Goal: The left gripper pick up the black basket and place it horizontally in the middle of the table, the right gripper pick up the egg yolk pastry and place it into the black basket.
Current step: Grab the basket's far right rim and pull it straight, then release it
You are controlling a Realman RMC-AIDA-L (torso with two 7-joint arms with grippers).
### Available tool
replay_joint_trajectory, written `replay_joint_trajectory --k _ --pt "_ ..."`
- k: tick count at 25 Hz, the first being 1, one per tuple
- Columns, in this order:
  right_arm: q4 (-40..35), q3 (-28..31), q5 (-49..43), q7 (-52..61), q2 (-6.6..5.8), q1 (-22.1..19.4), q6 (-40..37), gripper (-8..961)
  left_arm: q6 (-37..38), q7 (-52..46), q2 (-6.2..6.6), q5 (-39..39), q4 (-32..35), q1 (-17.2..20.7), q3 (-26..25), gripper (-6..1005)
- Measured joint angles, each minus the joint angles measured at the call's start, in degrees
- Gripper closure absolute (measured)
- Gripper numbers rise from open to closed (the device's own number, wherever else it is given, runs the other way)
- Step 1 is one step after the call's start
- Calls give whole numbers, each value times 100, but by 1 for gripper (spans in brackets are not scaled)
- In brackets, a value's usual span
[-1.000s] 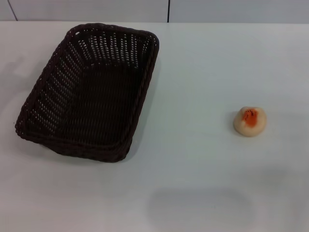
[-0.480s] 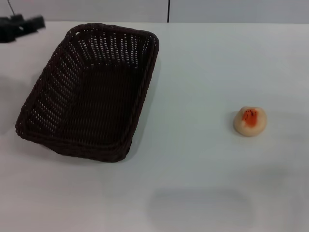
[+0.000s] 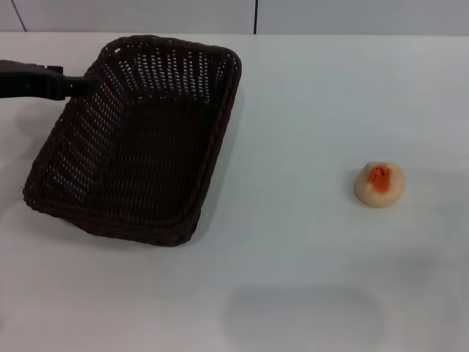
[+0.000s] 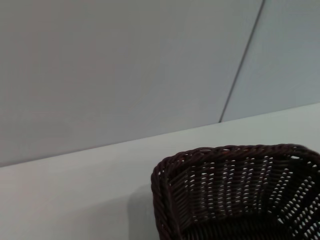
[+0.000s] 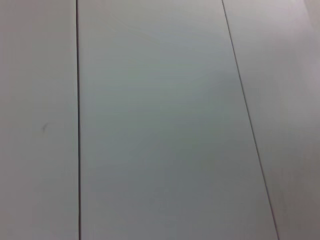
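Before you lies a plain white tabletop (image 3: pixel 293 279), bounded at its far edge by a pale panelled wall (image 3: pixel 352 15) with a dark vertical seam.

The black basket (image 3: pixel 139 139) sits on the left half of the tabletop. It is a rectangular woven wicker basket with open-weave sloped sides and a braided rim. It stands upright on its base, with its long axis running from near-left to far-right, skewed relative to the tabletop edge. Its interior holds nothing.

The egg yolk pastry (image 3: pixel 379 183) rests on the right half of the tabletop, well apart from the basket. It is a small round pale bun with an orange-red spot on top.

The left claw (image 3: pixel 80 85) enters from the left edge in the head view as a slim dark arm tip. Its tip reaches the far-left part of the basket rim, near that corner. You cannot tell from this view whether it touches the rim, and you cannot tell whether its fingers are wide or narrow. The left wrist view shows the same basket corner (image 4: pixel 235 195) close below the camera, with tabletop and wall behind it.

The right claw appears in no view. The right wrist view shows only pale panels (image 5: pixel 150 125) with dark seams.
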Motion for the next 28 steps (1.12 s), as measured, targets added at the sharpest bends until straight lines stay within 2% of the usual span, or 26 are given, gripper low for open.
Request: replay_joint_trajectory --k 11,28 --pt "38 -30 0 2 0 -28 -33 231 295 -299 -4 764 194 -99 353 326" --pt "87 -52 0 2 0 -5 -67 230 274 -374 9 1211 639 -264 515 325"
